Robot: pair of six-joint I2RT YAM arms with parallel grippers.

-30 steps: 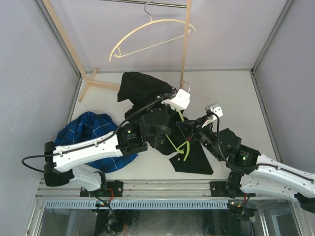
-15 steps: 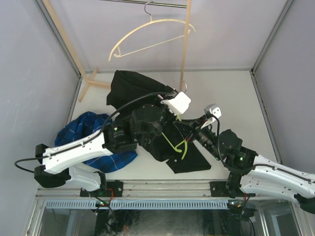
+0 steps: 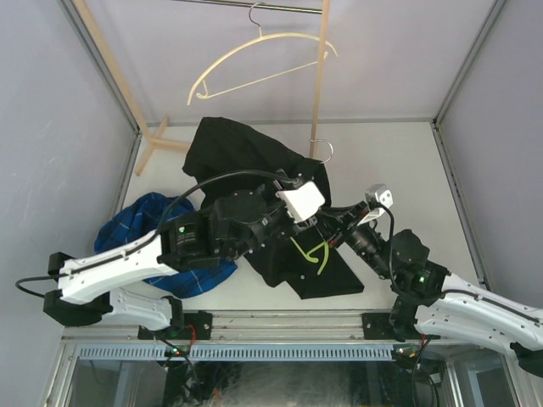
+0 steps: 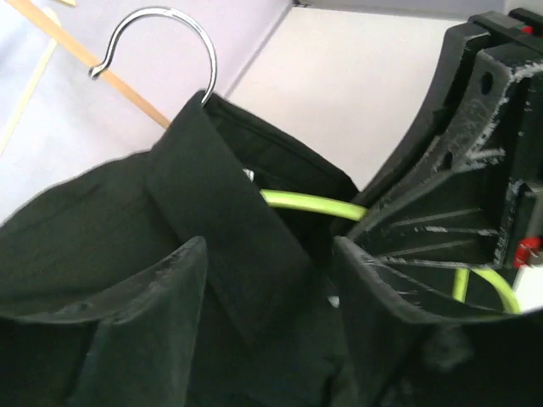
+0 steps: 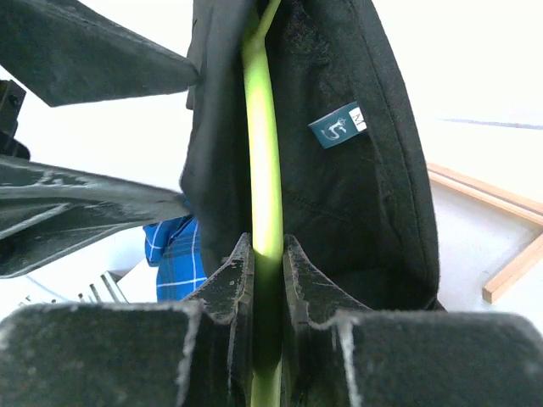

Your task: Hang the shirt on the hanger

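Lime-green hanger (image 5: 265,153) clenched on its bar by right hand (image 5: 267,254), likely to steady it at centre frame. Black shirt (image 3: 233,153) draped over it on the desk (image 3: 407,161), collar by the hook (image 4: 161,34). Left hand (image 4: 265,250) open, straddling the collar and gripping nothing.

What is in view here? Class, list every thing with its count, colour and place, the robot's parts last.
shirt: one, black, heaped at the centre
hanger: one, lime green, partly inside the shirt
plaid shirt: one, blue, bunched at the left
second hanger: one, cream, hanging high at the back
rack: one, pale wood, at the back
table: one, white, below
left arm, right arm: two, white and black, near edge
left tool: one, black, open around the shirt's collar
right tool: one, black, shut on the hanger
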